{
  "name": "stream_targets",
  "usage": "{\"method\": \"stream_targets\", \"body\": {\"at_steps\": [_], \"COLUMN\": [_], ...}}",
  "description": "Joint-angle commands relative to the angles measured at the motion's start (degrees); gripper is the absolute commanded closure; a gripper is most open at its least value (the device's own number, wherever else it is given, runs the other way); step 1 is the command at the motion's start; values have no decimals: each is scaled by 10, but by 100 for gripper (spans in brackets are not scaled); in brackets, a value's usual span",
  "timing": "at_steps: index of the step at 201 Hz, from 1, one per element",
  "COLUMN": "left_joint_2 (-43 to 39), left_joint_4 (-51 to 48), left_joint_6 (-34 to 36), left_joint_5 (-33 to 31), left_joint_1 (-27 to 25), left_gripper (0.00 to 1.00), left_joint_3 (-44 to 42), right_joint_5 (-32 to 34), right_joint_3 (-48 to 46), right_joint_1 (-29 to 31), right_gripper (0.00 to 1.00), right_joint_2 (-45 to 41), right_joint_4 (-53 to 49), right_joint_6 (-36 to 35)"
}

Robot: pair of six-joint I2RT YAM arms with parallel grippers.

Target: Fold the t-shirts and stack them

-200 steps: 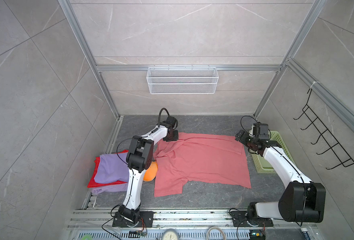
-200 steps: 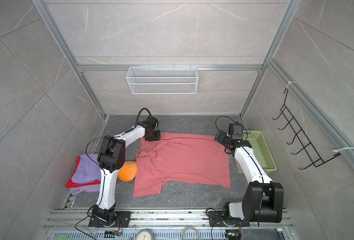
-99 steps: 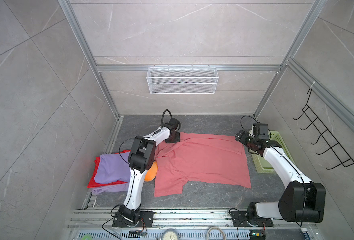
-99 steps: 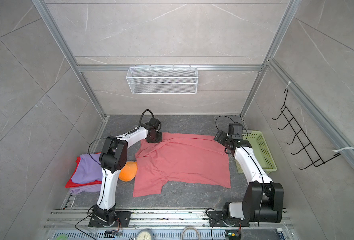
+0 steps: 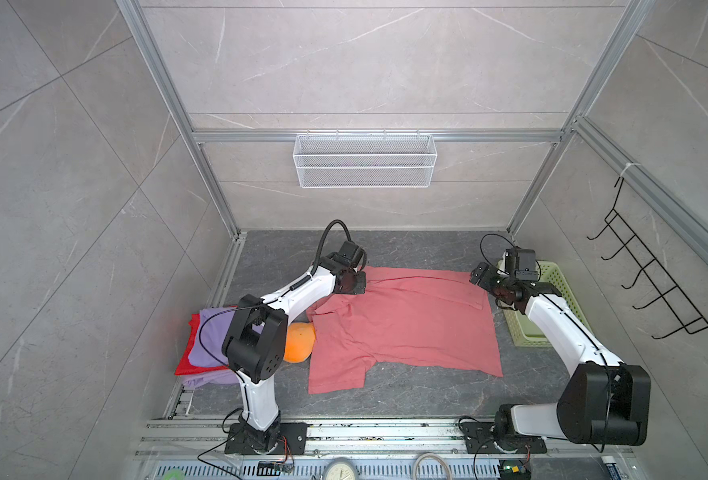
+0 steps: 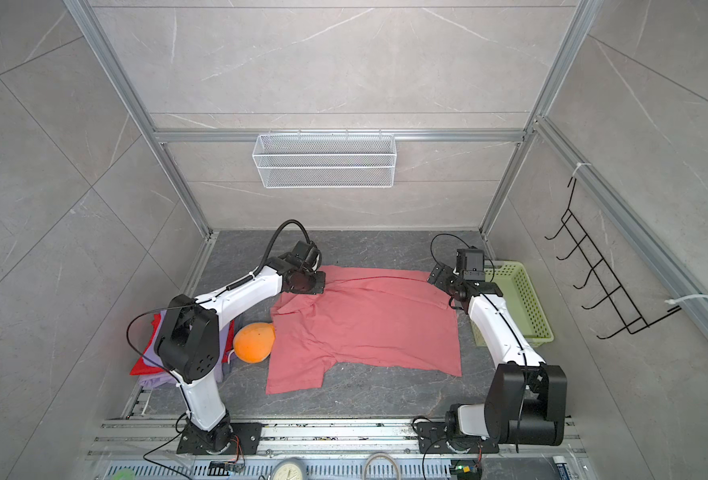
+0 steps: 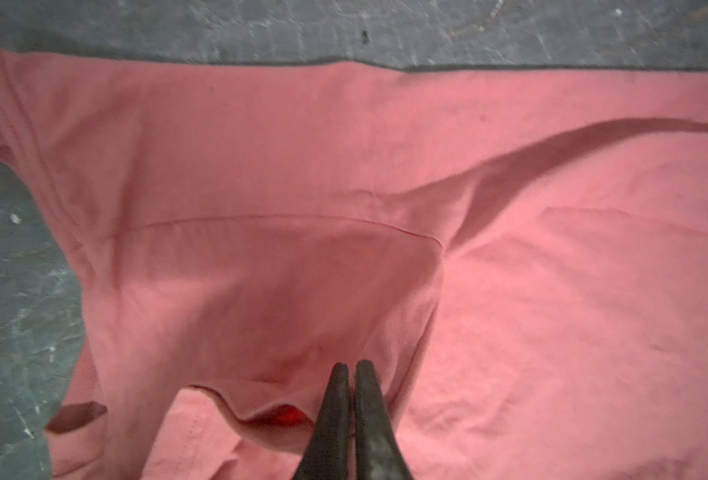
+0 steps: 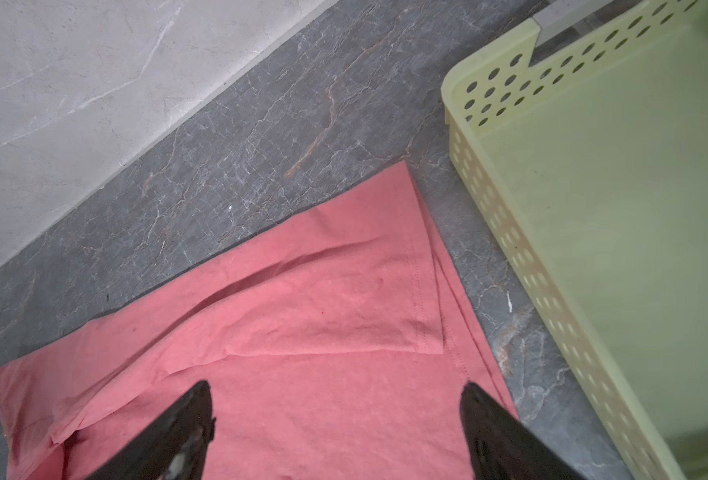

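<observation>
Cloth this thin looks limp and light: the salmon-pink t-shirt (image 5: pixel 406 324) lies spread mid-worktop (image 5: pixel 427 249), best taken at its corners. Near the far edge the left hand (image 7: pixel 351 368) is shut on nothing above its left part, while the right hand (image 8: pixel 335 385) gapes wide above its right corner.

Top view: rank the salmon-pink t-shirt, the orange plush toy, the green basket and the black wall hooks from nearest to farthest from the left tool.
1. Salmon-pink t-shirt: just below the shut, empty left tool.
2. Orange plush toy: at the shirt's left edge, towards the front.
3. Green basket: across the shirt, on the right side.
4. Black wall hooks: on the right wall, beyond the basket.
</observation>
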Motion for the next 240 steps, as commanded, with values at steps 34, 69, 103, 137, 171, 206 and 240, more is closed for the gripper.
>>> {"method": "stream_targets", "body": {"at_steps": [34,69,103,137,171,206,240], "left_joint_2": [-74,-65,-21,68,121,139,156], "left_joint_4": [-63,-87,-47,-58,-41,-34,-30], "left_joint_6": [77,106,61,-13,-56,-97,-117], "left_joint_5": [73,-14,13,54,78,84,93], "left_joint_1": [-50,-36,23,83,98,99,99], "left_gripper": [57,38,36,38,39,40,40], "left_joint_3": [-62,1,51,111,129,113,88], "right_joint_5": [6,-10,-24,-42,-73,-79,-64], "right_joint_3": [-2,-2,-15,-31,-43,-37,-4], "right_joint_1": [1,1,1,0,11,44,63], "right_gripper": [7,7,7,8,9,10,10], "right_joint_2": [1,3,0,18,56,116,188], "right_joint_4": [-6,-4,4,18,51,77,79], "right_joint_6": [-10,-3,6,29,50,66,91]}}
